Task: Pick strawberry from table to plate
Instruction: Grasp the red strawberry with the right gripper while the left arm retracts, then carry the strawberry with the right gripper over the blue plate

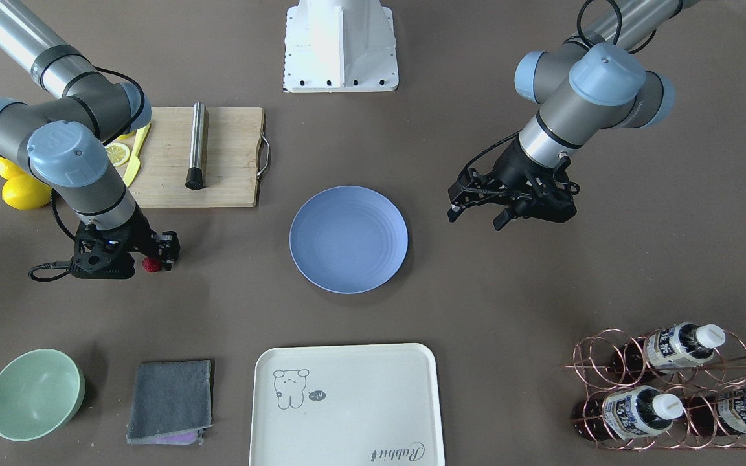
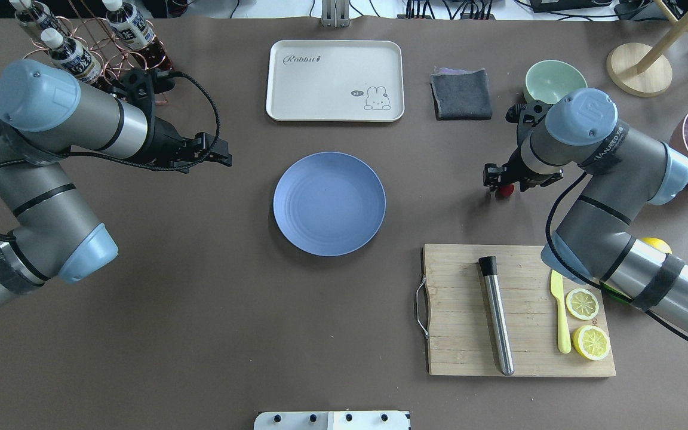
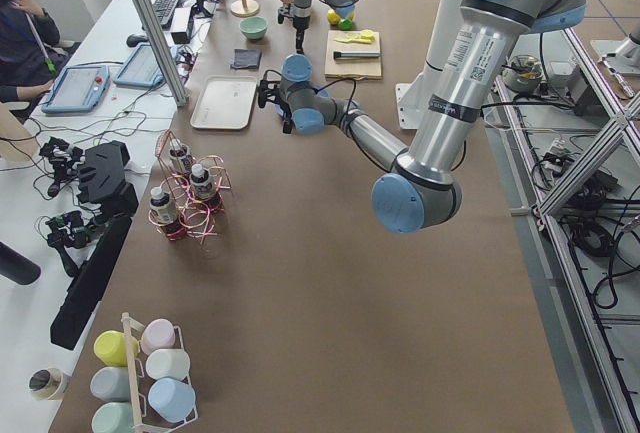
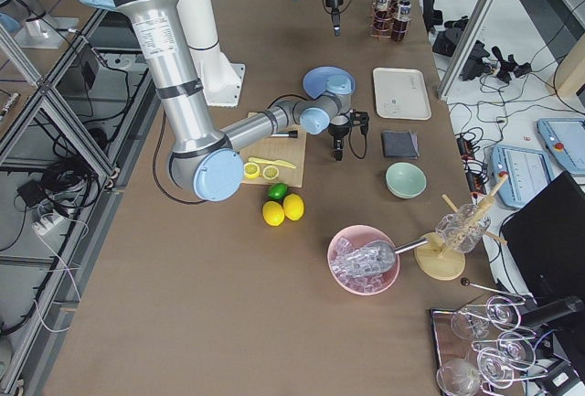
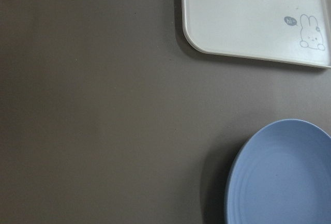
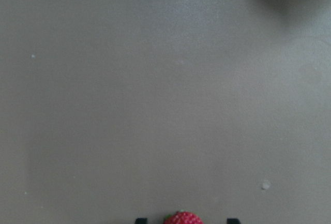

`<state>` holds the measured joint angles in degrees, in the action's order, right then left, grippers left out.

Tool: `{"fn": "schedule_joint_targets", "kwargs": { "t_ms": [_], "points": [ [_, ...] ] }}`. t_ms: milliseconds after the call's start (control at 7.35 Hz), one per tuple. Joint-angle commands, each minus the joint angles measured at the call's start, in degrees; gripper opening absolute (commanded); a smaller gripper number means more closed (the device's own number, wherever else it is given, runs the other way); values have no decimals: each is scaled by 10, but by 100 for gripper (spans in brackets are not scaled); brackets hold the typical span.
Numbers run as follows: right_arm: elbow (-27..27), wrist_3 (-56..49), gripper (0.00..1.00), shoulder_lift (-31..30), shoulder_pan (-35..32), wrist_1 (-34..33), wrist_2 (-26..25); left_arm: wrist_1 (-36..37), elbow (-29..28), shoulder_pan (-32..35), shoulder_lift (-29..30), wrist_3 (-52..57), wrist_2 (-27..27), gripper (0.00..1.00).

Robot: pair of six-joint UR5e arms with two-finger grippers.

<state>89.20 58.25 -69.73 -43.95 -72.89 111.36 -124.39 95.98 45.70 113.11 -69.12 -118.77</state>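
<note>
The strawberry (image 1: 149, 264), small and dark red, lies on the grey-brown table (image 1: 476, 310), right of the plate in the overhead view. My right gripper (image 1: 152, 261) is low over it, open, one finger on each side. In the right wrist view the strawberry (image 6: 182, 218) sits at the bottom edge, with gaps between it and both black fingertips (image 6: 140, 220). The blue-lavender plate (image 2: 329, 203) lies mid-table with nothing on it. My left gripper (image 2: 222, 157) hovers open to the plate's left, holding nothing.
A wooden cutting board (image 2: 457, 310) carries a metal rod (image 2: 497, 316), a yellow knife and lemon slices (image 2: 581, 303). A cream tray (image 2: 335, 80), a grey cloth (image 2: 461, 94) and a mint bowl (image 2: 554, 80) line the far side. A copper bottle rack (image 2: 87, 42) stands far left.
</note>
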Motion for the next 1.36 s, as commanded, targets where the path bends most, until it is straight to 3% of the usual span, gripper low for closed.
{"fn": "schedule_joint_targets", "kwargs": {
  "t_ms": [0, 272, 408, 680, 816, 952, 1224],
  "points": [
    [0, 2, 0, 0, 5, 0, -2, 1, 2, 46, -34, 59, -34, 98],
    [14, 3, 0, 7, 6, -1, -3, 8, -5, 187, -87, 171, -141, 98],
    [26, 4, 0, 9, 6, -2, -2, 58, -5, 255, -115, 267, -166, 98],
    [38, 30, 0, 28, 10, -15, 2, 217, -4, 363, -141, 464, -168, 98],
    [38, 48, 0, 67, 17, -55, 2, 293, -11, 415, -140, 570, -165, 98],
    [37, 56, 0, 110, 35, -97, 0, 336, -26, 457, -143, 662, -165, 98],
    [31, 126, 0, 167, 81, -110, -14, 338, -88, 514, -143, 752, -168, 98]
  ]
}}
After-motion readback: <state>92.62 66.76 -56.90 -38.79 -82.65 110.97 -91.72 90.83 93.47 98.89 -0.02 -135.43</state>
